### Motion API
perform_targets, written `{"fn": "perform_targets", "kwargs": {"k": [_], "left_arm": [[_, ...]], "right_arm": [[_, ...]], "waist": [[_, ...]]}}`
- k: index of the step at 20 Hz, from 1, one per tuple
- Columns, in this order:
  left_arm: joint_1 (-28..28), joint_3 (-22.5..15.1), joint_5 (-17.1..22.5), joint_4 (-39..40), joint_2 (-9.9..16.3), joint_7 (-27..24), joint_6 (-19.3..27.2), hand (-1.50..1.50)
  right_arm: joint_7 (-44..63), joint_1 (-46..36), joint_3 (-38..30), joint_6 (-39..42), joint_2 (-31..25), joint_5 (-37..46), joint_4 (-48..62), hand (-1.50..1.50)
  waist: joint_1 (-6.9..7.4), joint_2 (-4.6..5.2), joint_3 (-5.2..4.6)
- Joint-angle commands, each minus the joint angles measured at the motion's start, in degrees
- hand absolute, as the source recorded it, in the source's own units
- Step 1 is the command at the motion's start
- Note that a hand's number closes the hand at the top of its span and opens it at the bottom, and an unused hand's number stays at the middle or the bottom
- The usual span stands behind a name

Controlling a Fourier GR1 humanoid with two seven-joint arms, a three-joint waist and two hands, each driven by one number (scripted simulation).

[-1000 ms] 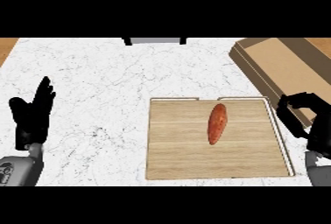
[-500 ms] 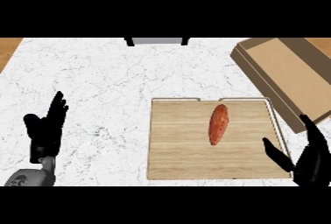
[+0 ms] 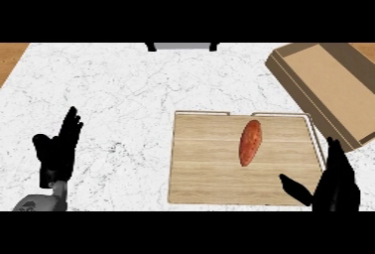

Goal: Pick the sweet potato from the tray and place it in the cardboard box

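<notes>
Black and open, the right hand (image 3: 333,186) is hovering at the frame's lower right over the tray (image 3: 212,171) corner, apart from the sweet potato (image 3: 250,142) lying mid-tray. Upper right is sitting the cardboard box (image 3: 333,82). Lower left, the open left hand (image 3: 58,151) is resting above the marble surface (image 3: 110,94).

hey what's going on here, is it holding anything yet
Not yet. A sweet potato lies untouched on a wooden tray on the marble counter. The right hand is open at the tray's lower right corner, apart from the sweet potato. The left hand rests open near the view's left edge, fingers up. The cardboard box sits open at the upper right, beyond the tray, with nothing visible inside.
</notes>
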Motion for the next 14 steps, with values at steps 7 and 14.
{"fn": "perform_targets", "kwargs": {"k": [7, 14], "left_arm": [[-2.5, -0.7, -0.9, 2.6, -1.4, -1.8, -0.5, 0.0], [-1.5, -1.1, -0.9, 2.8, -3.1, -2.7, -0.4, 0.0]], "right_arm": [[30.1, -12.7, 8.5, 35.7, 12.1, 17.3, -10.2, -1.5], [40.4, -19.3, 8.8, 43.0, 12.3, 11.1, -7.5, -1.5]], "waist": [[1.64, 0.32, 0.49], [2.2, 0.32, 0.75]]}}
